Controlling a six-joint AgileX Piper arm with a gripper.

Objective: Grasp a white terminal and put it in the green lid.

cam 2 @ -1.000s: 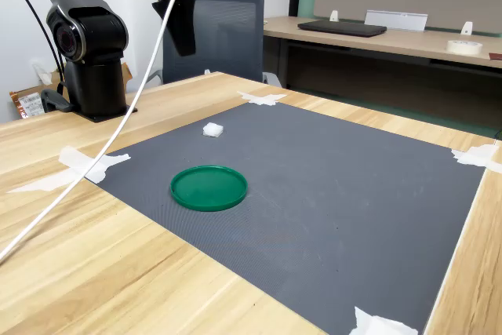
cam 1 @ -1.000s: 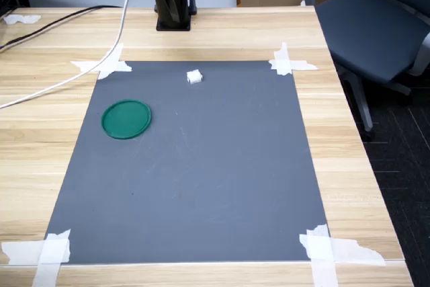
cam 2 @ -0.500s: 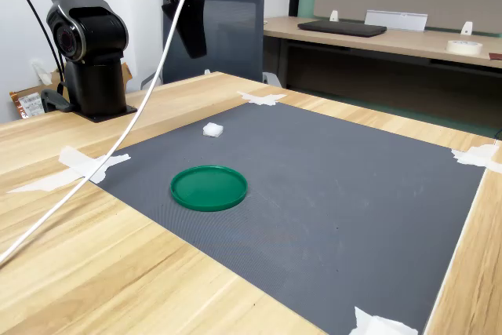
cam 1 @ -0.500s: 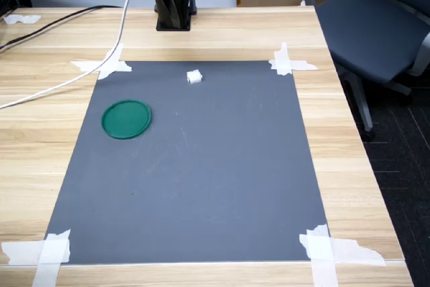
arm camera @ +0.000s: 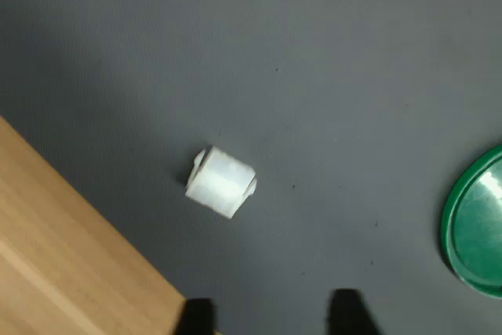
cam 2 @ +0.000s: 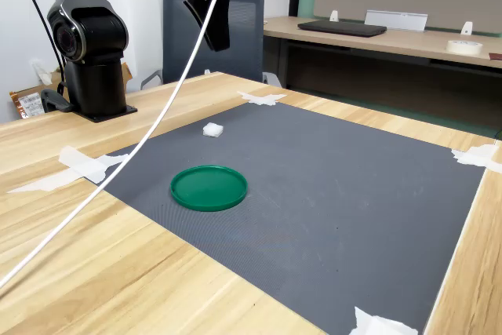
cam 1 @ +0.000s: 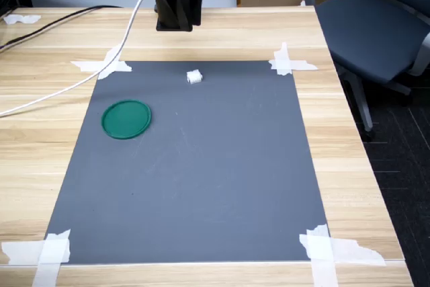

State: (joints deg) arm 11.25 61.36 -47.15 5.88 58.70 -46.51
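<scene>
wrist view shows our claw (arm camera: 271,315) spread apart, empty, above the white terminal (arm camera: 221,182) near the mat (arm camera: 314,52) edge, well apart from the green lid (arm camera: 478,233); a skewed descent could knock it away.

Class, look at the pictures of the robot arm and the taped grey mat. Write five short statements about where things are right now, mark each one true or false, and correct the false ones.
1. The small white blocky plastic terminal lies on the dark grey mat. True.
2. The terminal sits inside the flat round dark-green plastic lid. False: it lies apart from the lid, nearer the mat's far edge in the first exterior view.
3. The gripper holds the terminal. False: it hangs well above the mat with nothing in it.
4. White tape strips hold the mat's corners to the wooden table. True.
5. The lid is empty. True.
</scene>
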